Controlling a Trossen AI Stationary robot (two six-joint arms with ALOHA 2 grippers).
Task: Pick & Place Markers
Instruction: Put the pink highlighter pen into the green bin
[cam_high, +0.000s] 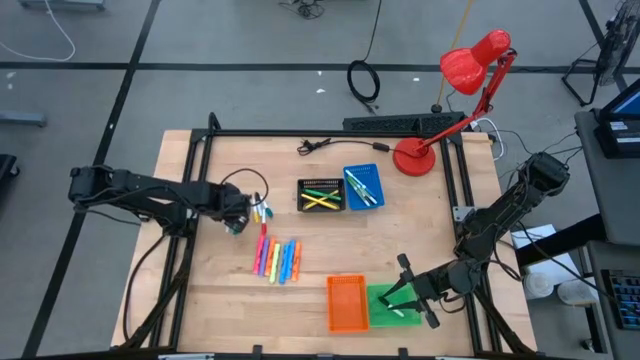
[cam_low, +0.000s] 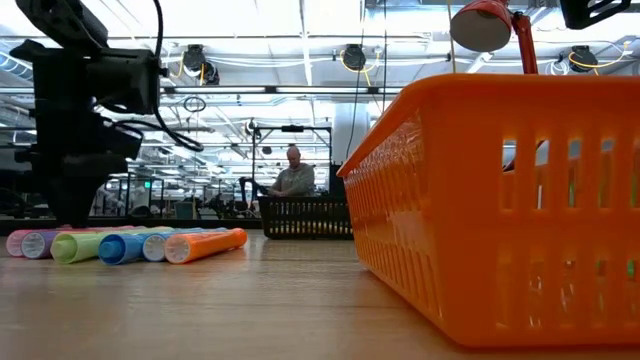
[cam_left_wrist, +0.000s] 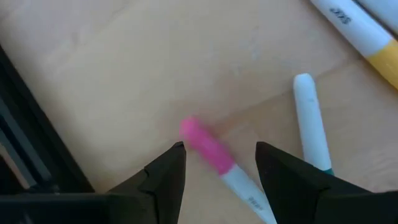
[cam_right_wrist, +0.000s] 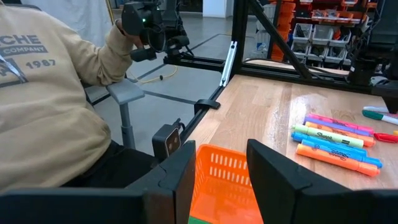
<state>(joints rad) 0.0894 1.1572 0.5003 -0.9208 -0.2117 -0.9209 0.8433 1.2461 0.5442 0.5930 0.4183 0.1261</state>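
The left hand (cam_high: 237, 213) hangs at nine o'clock on the surface (cam_high: 200, 300), fingers apart over a pink-capped marker (cam_left_wrist: 214, 155) — not clamped on it. A row of markers (cam_high: 277, 259) lies near centre. The right hand (cam_high: 408, 296) waits at five o'clock by the orange tray (cam_high: 346, 302) — fingers apart, holding nothing.

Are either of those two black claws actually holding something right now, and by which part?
Nothing is held. The left gripper stands open around a pink-capped white marker lying on the wooden table; the right gripper is open, empty, above the green plastic tray.
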